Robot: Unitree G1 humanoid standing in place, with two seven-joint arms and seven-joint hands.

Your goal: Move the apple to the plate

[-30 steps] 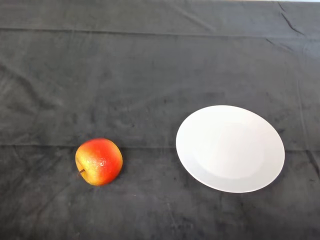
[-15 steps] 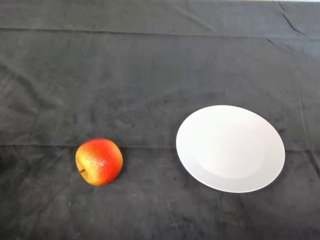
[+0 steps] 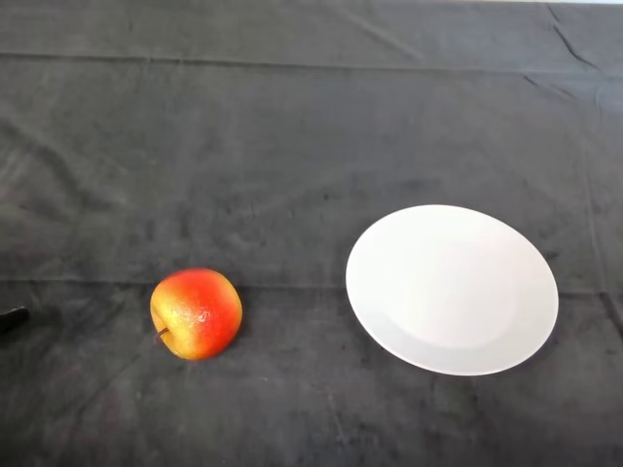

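A red and yellow apple (image 3: 196,313) lies on its side on the dark cloth at the lower left, with its stem pointing left. A white round plate (image 3: 452,288) sits to its right, with nothing on it, a clear gap away from the apple. A small black tip of my left hand (image 3: 12,317) shows at the left edge, well to the left of the apple and not touching it. The rest of the hand and the arm are out of view.
The dark cloth (image 3: 292,146) covers the whole table, with folds running across the far side and a crease level with the apple.
A black tip of my left hand has come into view at the left edge. The apple and the plate have not moved on the cloth.
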